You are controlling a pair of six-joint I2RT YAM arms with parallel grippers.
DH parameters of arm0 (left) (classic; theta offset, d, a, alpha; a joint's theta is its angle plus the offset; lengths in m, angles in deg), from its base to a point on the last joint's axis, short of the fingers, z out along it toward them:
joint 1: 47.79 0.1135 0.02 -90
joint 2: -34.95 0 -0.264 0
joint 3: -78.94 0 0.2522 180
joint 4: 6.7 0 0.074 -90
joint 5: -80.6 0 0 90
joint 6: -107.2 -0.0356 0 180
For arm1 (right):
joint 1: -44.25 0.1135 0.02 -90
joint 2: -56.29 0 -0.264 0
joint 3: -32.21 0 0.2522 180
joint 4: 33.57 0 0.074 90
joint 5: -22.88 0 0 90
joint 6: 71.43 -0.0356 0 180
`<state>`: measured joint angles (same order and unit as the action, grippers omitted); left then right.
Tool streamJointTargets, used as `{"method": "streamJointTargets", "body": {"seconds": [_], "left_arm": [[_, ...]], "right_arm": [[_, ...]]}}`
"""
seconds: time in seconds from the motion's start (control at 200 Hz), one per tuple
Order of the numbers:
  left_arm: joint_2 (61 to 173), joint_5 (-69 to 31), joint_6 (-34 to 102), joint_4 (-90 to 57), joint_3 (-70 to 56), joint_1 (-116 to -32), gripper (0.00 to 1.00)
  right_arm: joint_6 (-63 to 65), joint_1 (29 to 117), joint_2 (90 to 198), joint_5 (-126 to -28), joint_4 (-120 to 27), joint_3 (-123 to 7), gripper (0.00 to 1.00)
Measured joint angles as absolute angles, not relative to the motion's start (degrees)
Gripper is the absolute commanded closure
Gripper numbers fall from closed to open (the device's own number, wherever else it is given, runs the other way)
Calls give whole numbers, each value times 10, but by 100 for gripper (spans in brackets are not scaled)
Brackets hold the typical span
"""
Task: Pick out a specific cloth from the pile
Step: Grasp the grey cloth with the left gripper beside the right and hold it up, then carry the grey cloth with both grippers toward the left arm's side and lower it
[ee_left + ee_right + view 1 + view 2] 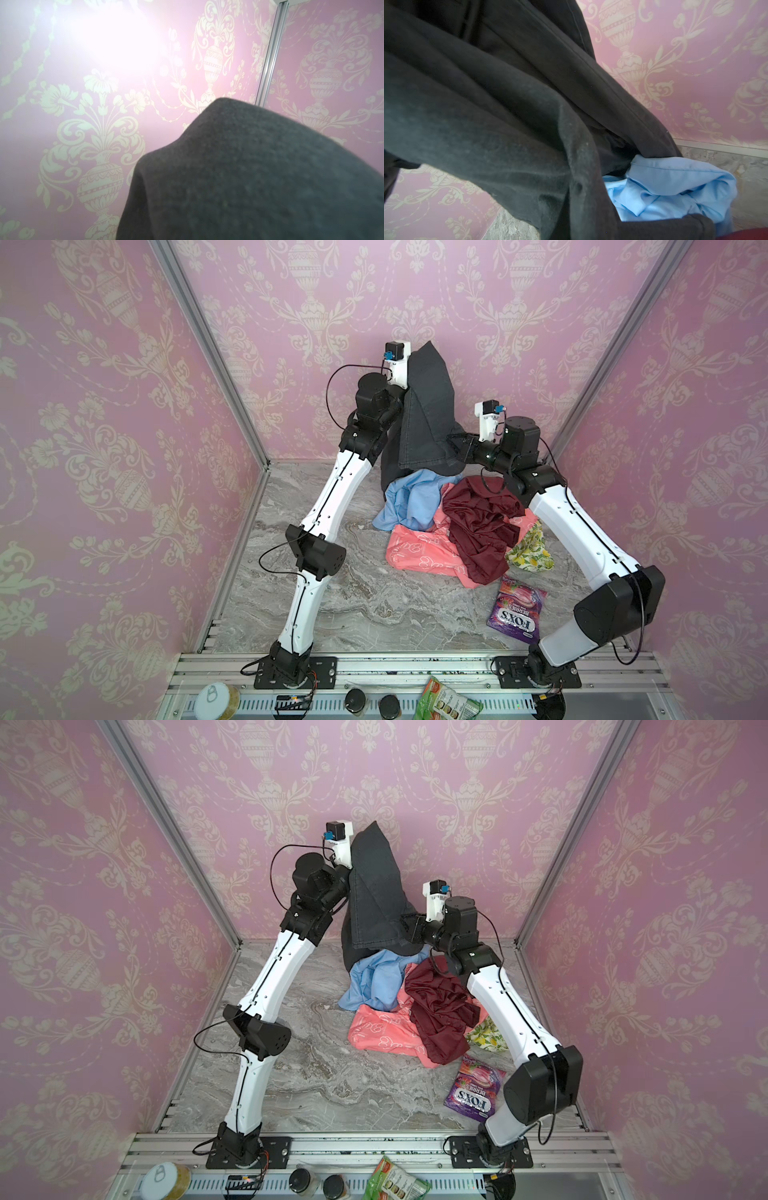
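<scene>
The cloth (428, 414), dark charcoal with stitched hems, hangs stretched above the pile (478, 526) in both top views (374, 886). My left gripper (410, 369) is raised high near the back wall and buried under the cloth's peak. The cloth (249, 176) covers its jaws in the left wrist view. My right gripper (457, 445) is lower and shut on the cloth's right side. In the right wrist view the cloth (488, 104) fills most of the picture, with the light blue cloth (664, 187) below it. The cloth's bottom edge rests on the light blue cloth (415, 506).
The pile also holds a maroon cloth (482, 526), a coral-pink one (415, 551) and a yellow floral one (532, 549) on the marble table (353, 605). A purple sweet packet (517, 610) lies front right. Jars (355, 699) and a green packet (446, 699) sit beyond the front rail.
</scene>
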<state>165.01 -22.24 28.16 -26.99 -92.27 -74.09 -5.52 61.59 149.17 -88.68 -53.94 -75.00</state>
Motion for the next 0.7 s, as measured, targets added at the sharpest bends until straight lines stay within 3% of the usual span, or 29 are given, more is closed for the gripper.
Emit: {"method": "streamJointTargets", "body": {"seconds": [0.54,0.7], "left_arm": [[1537,-180,185,-451,-921,-726,100],[1469,-137,155,-513,-863,-710,100]], "right_arm": [[-35,732,1639,-904,-494,-935,100],[-35,785,1665,-900,-468,-949,100]]}}
